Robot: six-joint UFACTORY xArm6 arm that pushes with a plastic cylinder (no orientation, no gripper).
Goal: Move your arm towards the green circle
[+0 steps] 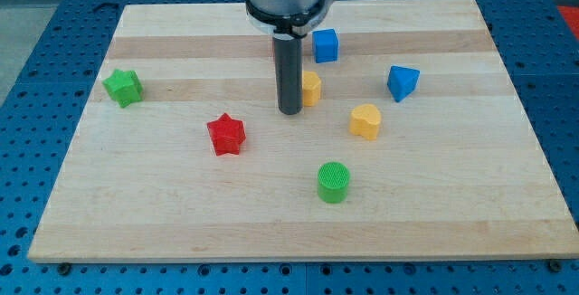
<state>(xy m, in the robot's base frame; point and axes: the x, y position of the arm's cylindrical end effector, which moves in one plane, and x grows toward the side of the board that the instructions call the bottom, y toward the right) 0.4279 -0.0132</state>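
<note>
Green circular plastic block is sitting near the board's front edge, right of centre, well apart from my tip. My tip, a bare rod grasping nothing, is resting just left of a partly hidden yellow block. No writing is showing on the pale wooden board.

Lab bench: wooden board on blue perforated table.

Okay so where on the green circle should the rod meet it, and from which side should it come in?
No gripping here, only pushing. My tip is above and slightly to the view's left of the green circle, beside the yellow block. Probably best to come down toward the view's bottom right and meet its curved upper-left side wall, centred, since a round wall tends to slip sideways if struck off-centre.
</note>
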